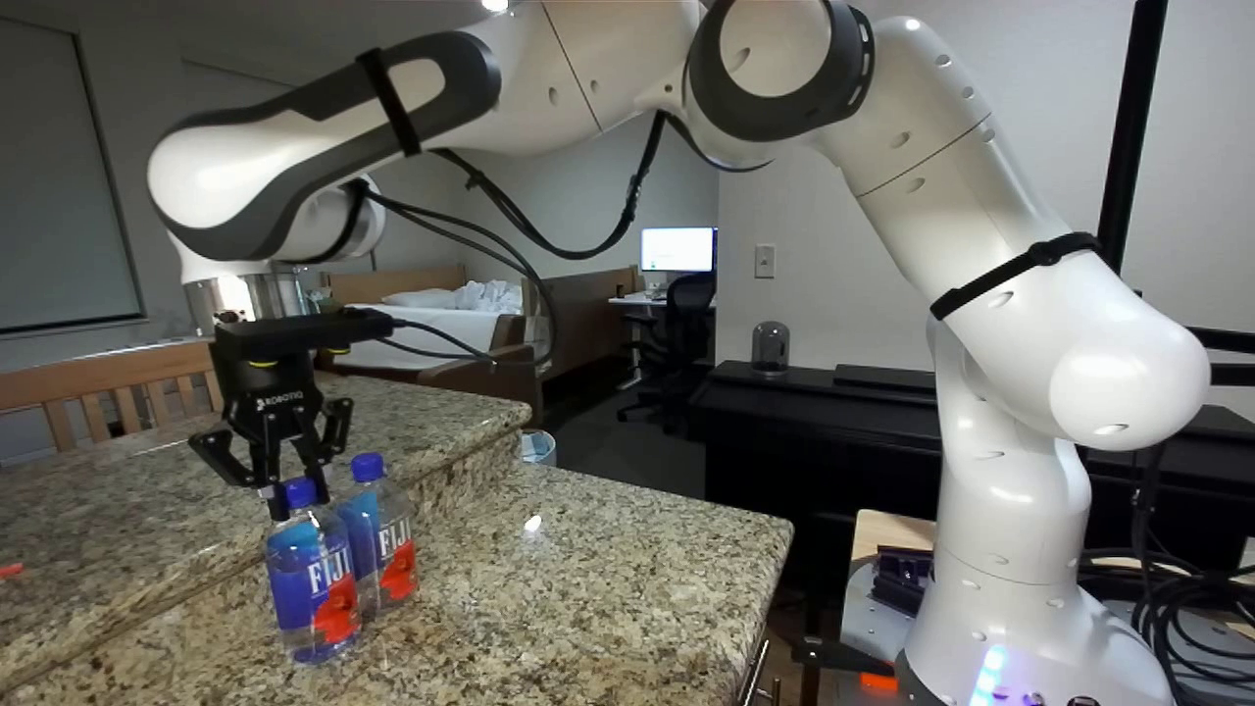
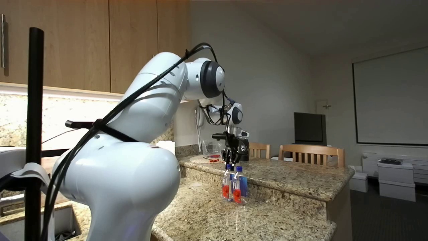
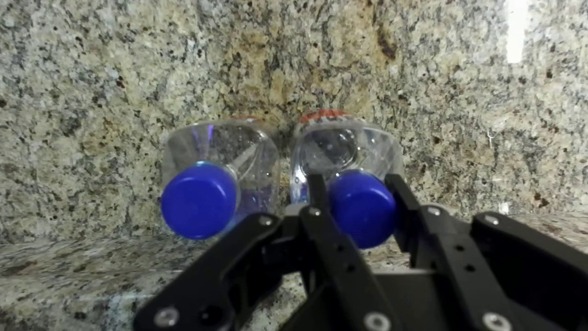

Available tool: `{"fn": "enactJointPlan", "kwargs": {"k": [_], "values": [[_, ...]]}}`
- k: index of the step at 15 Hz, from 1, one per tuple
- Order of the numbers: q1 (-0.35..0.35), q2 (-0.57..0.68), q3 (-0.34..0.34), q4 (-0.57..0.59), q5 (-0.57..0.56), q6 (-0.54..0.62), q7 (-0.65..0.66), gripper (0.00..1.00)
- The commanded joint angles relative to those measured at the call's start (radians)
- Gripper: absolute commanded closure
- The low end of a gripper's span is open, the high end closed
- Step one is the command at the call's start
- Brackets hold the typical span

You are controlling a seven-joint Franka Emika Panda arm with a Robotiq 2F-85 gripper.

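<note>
Two clear water bottles with blue caps and red-and-blue labels stand upright side by side on the granite counter. My gripper (image 1: 300, 493) points down over the nearer bottle (image 1: 312, 588) in an exterior view, its fingers on either side of the cap. In the wrist view the gripper (image 3: 356, 184) is shut on this bottle's blue cap (image 3: 363, 211); the left finger hides the cap's edge. The second bottle (image 3: 220, 147) is beside it, outside the fingers. The gripped bottle (image 2: 226, 184) and the second bottle (image 2: 239, 187) also show in an exterior view. I see no gap under the gripped bottle.
A raised granite ledge (image 1: 431, 392) runs right behind the bottles. On it, in an exterior view, are a black canister (image 2: 244, 150), a clear container (image 2: 211, 148) and small red items (image 2: 214, 160). Wooden chairs (image 2: 311, 154) stand beyond. A sink (image 2: 68, 221) is near the base.
</note>
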Motion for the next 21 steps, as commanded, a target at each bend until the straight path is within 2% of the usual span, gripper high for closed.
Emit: {"fn": "enactJointPlan", "kwargs": {"k": [1, 12, 21], "values": [[0.012, 0.016, -0.013, 0.031, -0.021, -0.04, -0.009, 0.84], [0.02, 0.032, -0.027, 0.077, -0.033, -0.102, -0.003, 0.84], [0.019, 0.046, -0.023, 0.085, -0.031, -0.09, -0.018, 0.85]]}}
